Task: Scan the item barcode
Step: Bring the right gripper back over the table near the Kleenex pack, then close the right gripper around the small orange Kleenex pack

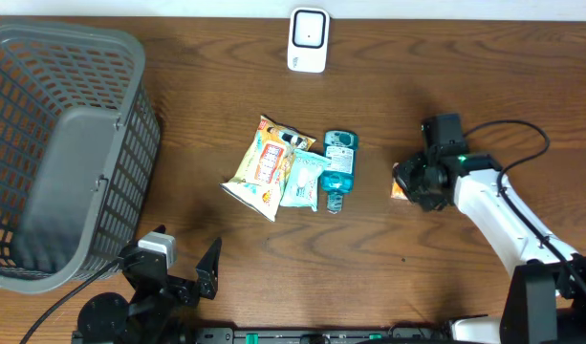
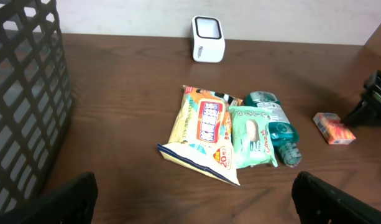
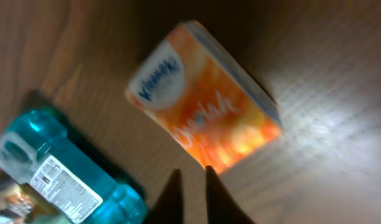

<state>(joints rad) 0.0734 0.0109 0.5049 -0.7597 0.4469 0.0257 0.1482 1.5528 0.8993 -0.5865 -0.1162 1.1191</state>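
Right wrist cam first: my right gripper (image 3: 192, 176) has its jaws squeezed all but together, tips sitting right at the lower edge of the orange tissue pack (image 3: 202, 99). Honestly I can't tell from here whether I've nipped the wrapper edge or just closed on air beside it. The pack looks flat on the table (image 3: 327, 74), so I wouldn't call it held. Near it, lower left, is the teal mouthwash bottle (image 3: 66, 174), lying label up and not touching the pack.

From overhead, the pack is over on the right of the table, half tucked under my wrist, off on its own from the little bunch in the middle: snack bag (image 1: 264, 164), wipes pack (image 1: 302, 180) and that bottle. The white scanner (image 1: 308, 40) stands at the far edge, well apart from me. The grey basket (image 1: 140, 134) is way over on the left. My left gripper (image 2: 193, 199) sits near the front edge, jaws wide, nothing in them.

So I'd say I'm at the pick-up step, scan not yet begun. Next move, my guess: get a proper grip on the pack, lift it, carry it to the scanner and turn the barcode toward its window. No barcode shows on the top face, so it probably needs a flip.
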